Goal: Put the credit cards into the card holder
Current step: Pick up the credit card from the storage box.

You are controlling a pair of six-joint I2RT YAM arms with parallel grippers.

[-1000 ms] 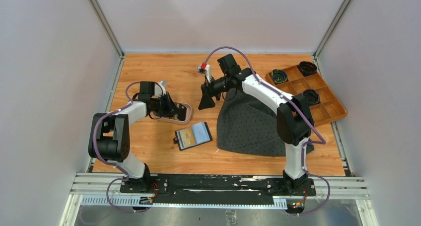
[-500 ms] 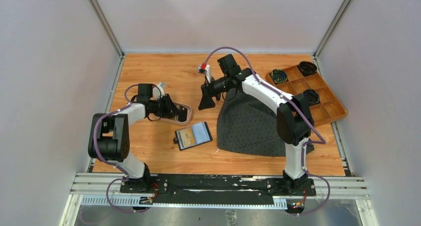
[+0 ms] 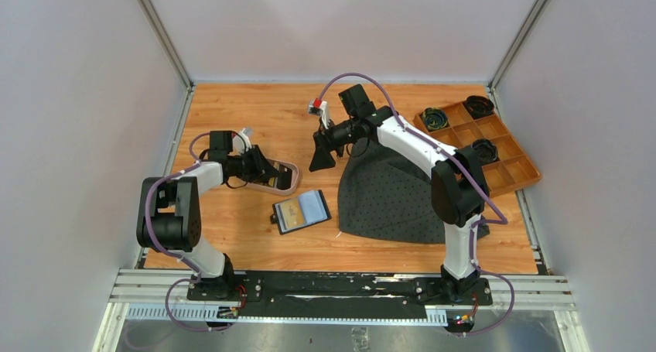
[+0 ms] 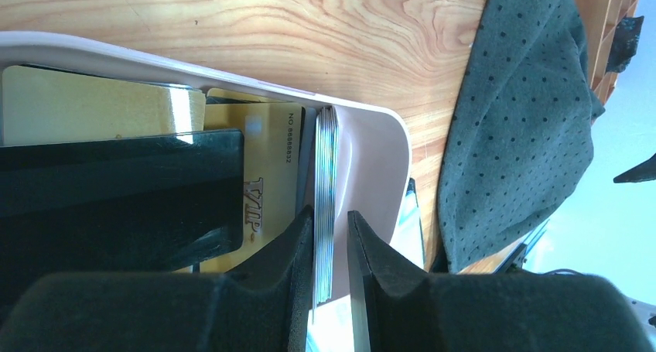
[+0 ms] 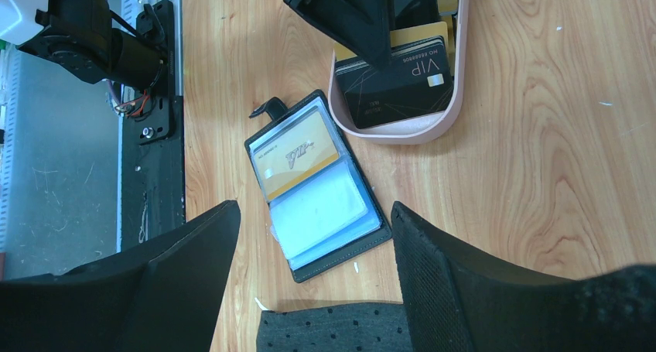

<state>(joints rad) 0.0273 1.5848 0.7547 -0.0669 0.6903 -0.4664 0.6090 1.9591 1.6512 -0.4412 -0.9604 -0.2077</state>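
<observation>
Overhead, the card holder (image 3: 302,211) lies open at 5 o'clock of the pink tray (image 3: 288,183), one gold card (image 5: 298,155) pocketed; the left gripper (image 4: 329,211), jaws barely parted, straddles an on-edge stack of credit cards (image 4: 326,166) in the tray, seemingly not pinching; its bulk hides most cards beneath; the right gripper (image 3: 320,163) hangs spread and empty at the holder's 12 o'clock.

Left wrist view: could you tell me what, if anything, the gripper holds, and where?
Seemingly nothing: the left gripper straddles the near end of the standing credit cards, a gap showing.
</observation>
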